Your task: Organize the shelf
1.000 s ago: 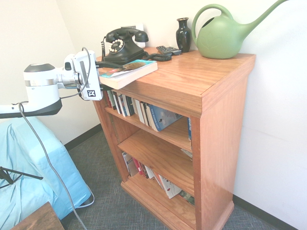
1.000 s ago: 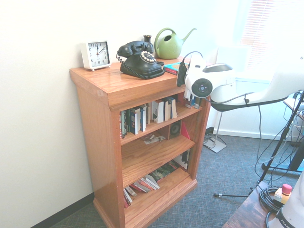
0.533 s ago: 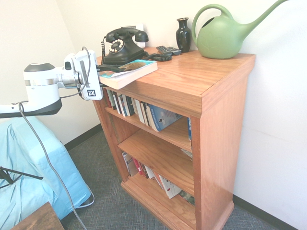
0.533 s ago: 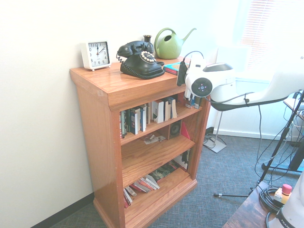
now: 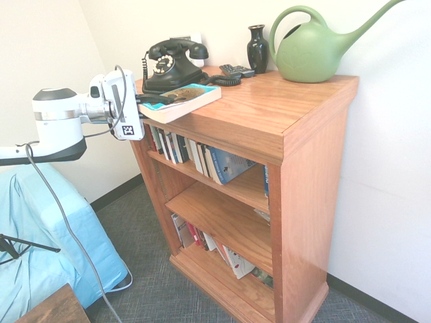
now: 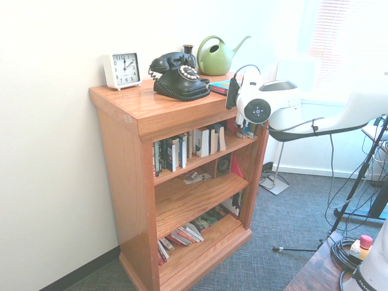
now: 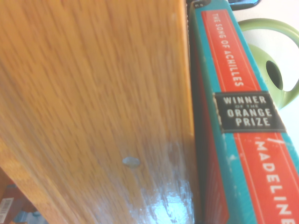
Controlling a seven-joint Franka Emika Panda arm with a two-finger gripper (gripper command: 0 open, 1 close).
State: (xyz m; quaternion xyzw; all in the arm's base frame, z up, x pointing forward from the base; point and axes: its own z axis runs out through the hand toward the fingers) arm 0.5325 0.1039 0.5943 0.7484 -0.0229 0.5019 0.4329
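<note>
Fingers (image 5: 153, 99) closed in since earlier frame; end effector (image 5: 167, 108) clamped on book (image 5: 195, 103)

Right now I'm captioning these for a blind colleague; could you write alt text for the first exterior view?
A robot gripper has closed on a thick paperback at the edge of a wooden shelf's top. Behind the book stand a black phone, a dark vase and a green watering can; books fill parts of the tiers below.

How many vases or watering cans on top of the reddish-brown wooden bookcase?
2: a green plastic watering can and, beside it toward the black rotary telephone, a glossy black narrow-necked vase. None looks hidden.
</note>
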